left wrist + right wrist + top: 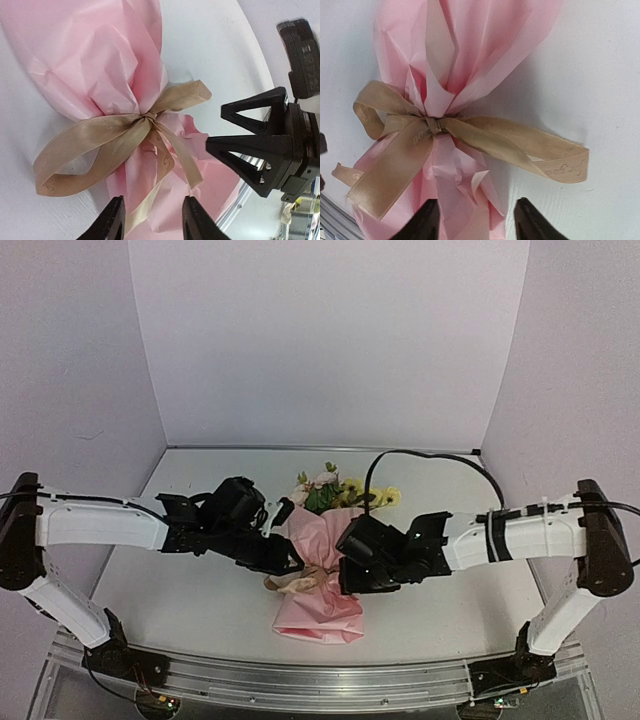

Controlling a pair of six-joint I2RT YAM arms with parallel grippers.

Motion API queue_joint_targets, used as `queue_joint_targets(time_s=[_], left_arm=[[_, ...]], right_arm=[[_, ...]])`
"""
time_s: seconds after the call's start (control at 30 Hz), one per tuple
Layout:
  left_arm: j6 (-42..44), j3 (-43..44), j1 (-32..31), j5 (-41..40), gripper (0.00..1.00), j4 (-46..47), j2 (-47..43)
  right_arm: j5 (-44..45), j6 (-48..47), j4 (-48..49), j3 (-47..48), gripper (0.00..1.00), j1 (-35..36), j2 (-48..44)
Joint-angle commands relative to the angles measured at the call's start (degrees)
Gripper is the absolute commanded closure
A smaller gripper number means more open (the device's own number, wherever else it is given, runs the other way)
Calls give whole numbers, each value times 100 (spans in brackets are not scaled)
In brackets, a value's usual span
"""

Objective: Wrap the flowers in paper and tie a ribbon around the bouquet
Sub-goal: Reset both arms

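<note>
Bouquet (pixel 318 580) lies centre frame on the worktop (pixel 200 600), ribbon (pixel 125 135) bowed round its waist. Left tool (pixel 152 202) and right tool (pixel 475 202) both stand open, empty. Paper (pixel 470 40) judged soft, crushable; take the slippery satin tails.

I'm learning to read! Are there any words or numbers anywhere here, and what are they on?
Ribbon: faint curly writing printed along it, too small and blurred to read.
Paper: no writing.
Nothing else in view shows words or numbers that can be read.
</note>
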Motion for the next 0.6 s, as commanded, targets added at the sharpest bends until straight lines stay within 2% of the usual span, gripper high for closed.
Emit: queue_joint_targets(time_s=[0.0, 0.03, 0.07, 0.1, 0.17, 0.3, 0.57], left_arm=[[-122, -166, 115, -1054, 46, -68, -1084], [-142, -197, 204, -1207, 42, -82, -1306], [-158, -206, 345, -1282, 26, -107, -1478], [-178, -201, 483, -1303, 15, -152, -1627], [-227, -133, 893, -1306, 1, -285, -1802], [-282, 78, 1528, -1585, 0, -577, -1885], [-468, 549, 1999, -1931, 0, -779, -1703]], right_arm=[[953, 228, -108, -451, 28, -69, -1279], [1043, 315, -109, -574, 23, -136, -1469], [1129, 389, -110, -738, 17, -227, -1729], [1158, 446, -110, -848, 10, -355, -1912], [1149, 493, -114, -1048, 2, -633, -2302], [1474, 550, -119, -1346, 2, -962, -3071], [2271, 344, -139, -1597, 2, -1218, -4272]])
